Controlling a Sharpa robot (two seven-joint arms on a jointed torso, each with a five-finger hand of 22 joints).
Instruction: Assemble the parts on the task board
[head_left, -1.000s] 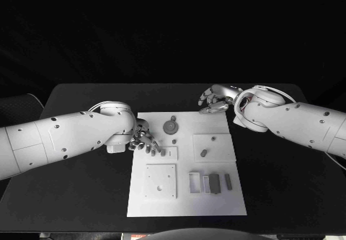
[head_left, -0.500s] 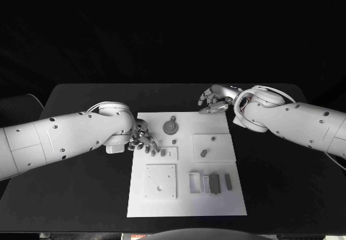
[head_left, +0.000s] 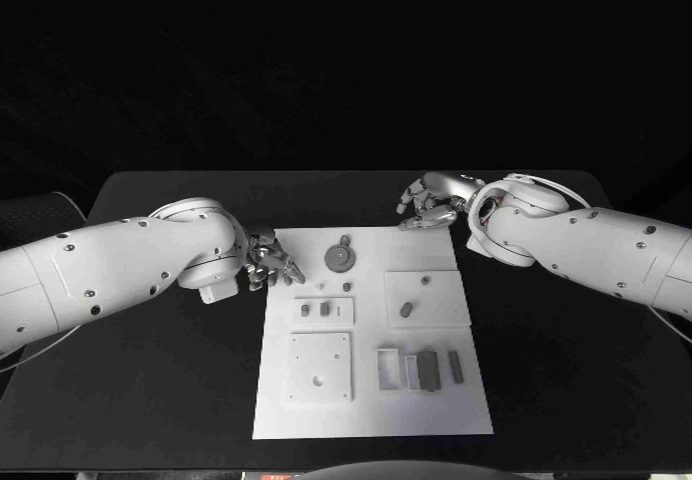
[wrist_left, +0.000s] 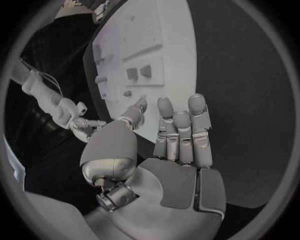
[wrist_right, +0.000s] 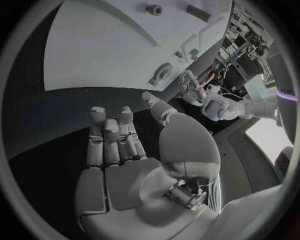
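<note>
Task board (head_left: 372, 330) between two empty robot hands, left robot hand (head_left: 270, 265) beside it

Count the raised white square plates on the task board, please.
3: one small plate near the left hand, one right of it, one larger nearer the robot. None seems hidden.

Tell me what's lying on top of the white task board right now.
On the task board: a round grey disc, small grey parts, raised white plates and upright blocks. The left hand's fingers cover part of its left edge; undersides stay hidden.
</note>
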